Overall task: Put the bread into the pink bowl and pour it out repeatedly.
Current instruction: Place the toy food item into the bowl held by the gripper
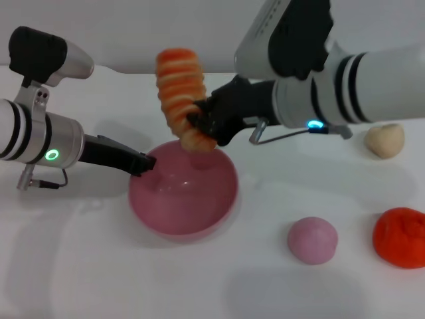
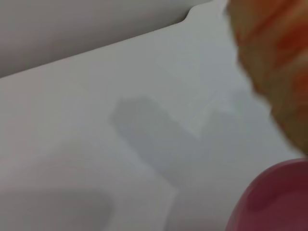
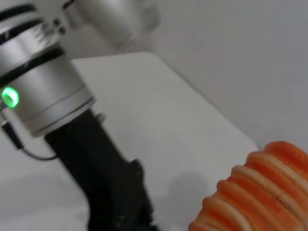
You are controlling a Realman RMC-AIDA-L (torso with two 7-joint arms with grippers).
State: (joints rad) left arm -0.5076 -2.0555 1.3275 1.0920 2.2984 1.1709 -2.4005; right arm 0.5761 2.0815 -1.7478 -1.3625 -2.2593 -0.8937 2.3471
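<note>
The bread (image 1: 180, 96), a ridged orange and cream striped loaf, stands almost upright over the far rim of the pink bowl (image 1: 183, 196). My right gripper (image 1: 201, 125) is shut on the loaf's lower end and holds it above the bowl. The loaf also shows in the right wrist view (image 3: 255, 192) and in the left wrist view (image 2: 274, 62). My left gripper (image 1: 145, 162) is at the bowl's left rim and grips it. The bowl stands upright on the table with nothing in it; its edge shows in the left wrist view (image 2: 274, 199).
A pinkish-purple ball (image 1: 312, 239) lies right of the bowl. A red-orange lumpy toy (image 1: 400, 236) lies at the right edge. A small beige heart-shaped bun (image 1: 384, 140) lies at the far right. The white table's far edge (image 1: 133, 72) runs behind the arms.
</note>
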